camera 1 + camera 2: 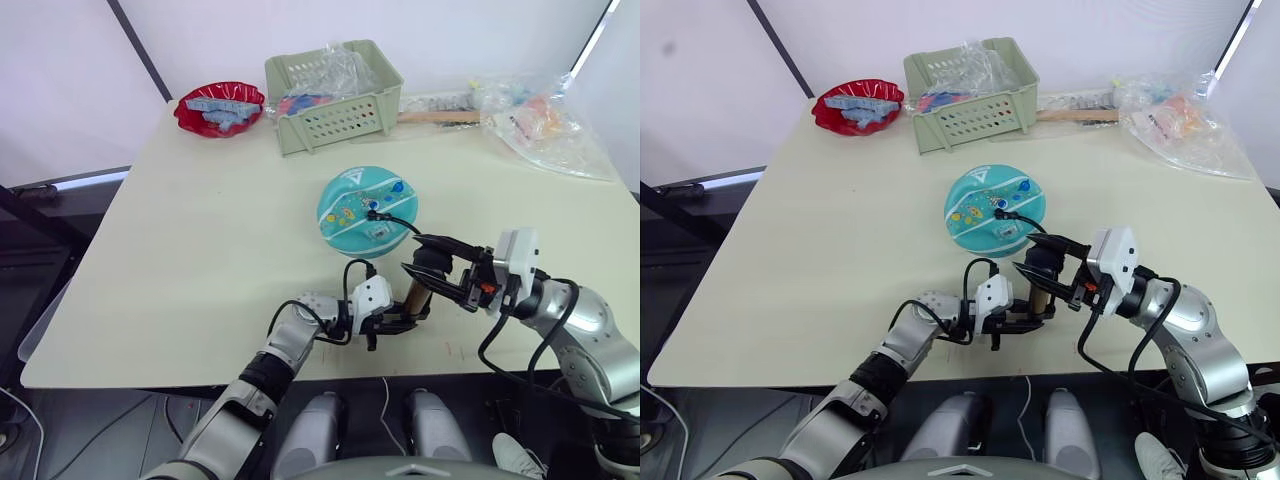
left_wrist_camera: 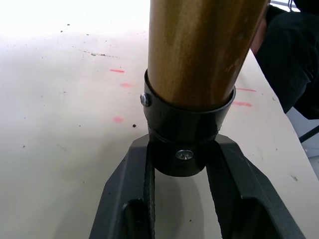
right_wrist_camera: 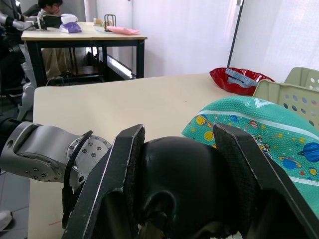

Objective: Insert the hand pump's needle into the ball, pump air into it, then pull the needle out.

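I am clamping my left end effector on the gold-bronze metallic hand pump's black foot, my right end effector gripping its black T-handle, beside the teal striped ball on the cream counter.

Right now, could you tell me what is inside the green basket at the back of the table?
The green basket holds crumpled clear plastic bags with red and blue items showing; what lies beneath stays hidden.

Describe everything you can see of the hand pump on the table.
The short hand pump with a gold-bronze metallic barrel stands near the cream table's front edge. The left pincer clamps its black foot collar; the right pincer grips its black handle. Its thin black hose arcs to the teal, white-striped ball.
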You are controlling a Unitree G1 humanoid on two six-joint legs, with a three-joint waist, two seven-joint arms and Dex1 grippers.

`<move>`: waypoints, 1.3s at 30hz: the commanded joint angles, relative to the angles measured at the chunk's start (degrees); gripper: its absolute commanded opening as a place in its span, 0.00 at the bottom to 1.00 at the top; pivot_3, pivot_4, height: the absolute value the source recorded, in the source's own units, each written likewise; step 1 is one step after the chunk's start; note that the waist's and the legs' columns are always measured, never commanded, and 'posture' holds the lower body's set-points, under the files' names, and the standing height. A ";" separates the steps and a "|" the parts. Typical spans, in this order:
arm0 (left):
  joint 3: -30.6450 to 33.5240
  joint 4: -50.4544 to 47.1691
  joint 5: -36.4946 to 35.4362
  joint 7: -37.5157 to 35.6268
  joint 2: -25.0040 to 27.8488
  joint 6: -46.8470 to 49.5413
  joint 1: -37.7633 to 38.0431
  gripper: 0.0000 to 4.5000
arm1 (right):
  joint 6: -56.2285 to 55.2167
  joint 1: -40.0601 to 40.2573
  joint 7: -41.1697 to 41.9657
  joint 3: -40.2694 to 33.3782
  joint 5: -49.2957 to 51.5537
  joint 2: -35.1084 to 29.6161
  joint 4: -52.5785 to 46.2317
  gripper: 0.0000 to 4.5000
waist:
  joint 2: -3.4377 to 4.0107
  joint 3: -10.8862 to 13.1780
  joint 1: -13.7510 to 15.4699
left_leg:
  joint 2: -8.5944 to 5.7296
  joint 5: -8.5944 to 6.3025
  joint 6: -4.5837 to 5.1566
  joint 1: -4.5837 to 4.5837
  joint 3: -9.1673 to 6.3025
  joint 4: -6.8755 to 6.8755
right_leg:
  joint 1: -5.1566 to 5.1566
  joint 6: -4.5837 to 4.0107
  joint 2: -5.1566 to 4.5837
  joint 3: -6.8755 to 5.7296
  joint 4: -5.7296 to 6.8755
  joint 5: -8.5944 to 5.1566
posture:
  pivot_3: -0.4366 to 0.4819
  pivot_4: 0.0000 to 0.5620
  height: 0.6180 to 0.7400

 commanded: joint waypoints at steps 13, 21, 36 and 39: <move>0.73 4.10 1.89 0.54 -0.31 -3.08 -1.07 0.21 | -0.62 0.45 0.07 -1.69 1.18 -0.21 -1.78 0.37 | 0.00 0.00 0.00 | 0.00 0.00 0.00 0.00 0.00 0.04 | 0.00 0.00 0.00 0.00 0.04 0.00 | 0.48 0.27 1.00; -0.51 8.92 3.70 -0.10 -1.36 -2.90 -1.62 0.21 | 2.35 -2.57 -0.74 -5.65 4.52 -2.49 -2.76 0.37 | -0.02 0.00 0.08 | -0.01 -0.01 0.01 -0.06 0.00 0.32 | 0.01 0.01 0.00 -0.01 0.20 0.00 | 0.48 0.27 1.00; -1.80 15.43 6.88 1.02 -6.03 -1.66 -4.85 0.21 | 11.82 -10.06 -3.90 -17.89 17.22 -10.97 -3.98 0.37 | -0.13 0.05 0.29 | -0.04 -0.01 0.02 -0.10 -0.02 0.62 | 0.03 0.05 -0.01 -0.03 0.51 -0.01 | 0.48 0.27 1.00; -1.75 16.13 7.26 1.11 -6.24 -1.85 -5.08 0.21 | 14.52 -11.77 -4.69 -20.74 20.95 -13.28 -3.63 0.37 | -0.17 0.08 0.40 | -0.04 -0.01 0.02 -0.12 -0.02 0.62 | 0.03 0.04 -0.03 -0.03 0.51 -0.01 | 0.48 0.27 1.00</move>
